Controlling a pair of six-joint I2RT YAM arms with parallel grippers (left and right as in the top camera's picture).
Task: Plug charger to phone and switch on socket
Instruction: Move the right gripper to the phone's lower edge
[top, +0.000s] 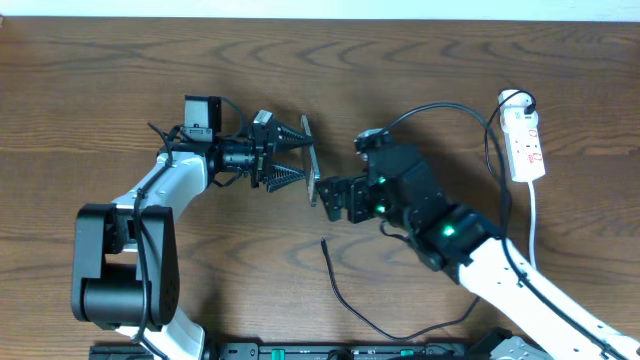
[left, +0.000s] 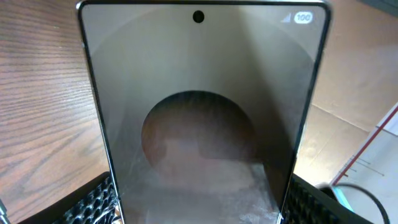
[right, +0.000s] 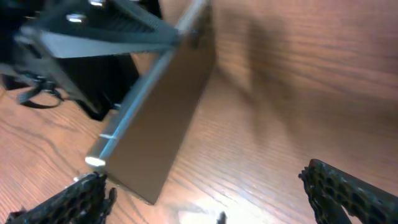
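Robot lab: left arm (top: 150, 195), right arm (top: 520, 275), wood-grain table (top: 90, 90).

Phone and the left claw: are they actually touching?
Touching. The left wrist view shows the phone wedged in the left gripper, its ribbed pads pressed against both edges.

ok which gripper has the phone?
The left gripper: shut on the phone, holding it on edge. The right gripper is open beside it.

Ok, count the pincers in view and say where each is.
2. The left pincer holds the phone near the middle; the right pincer, open, sits beside the phone. None seems hidden.
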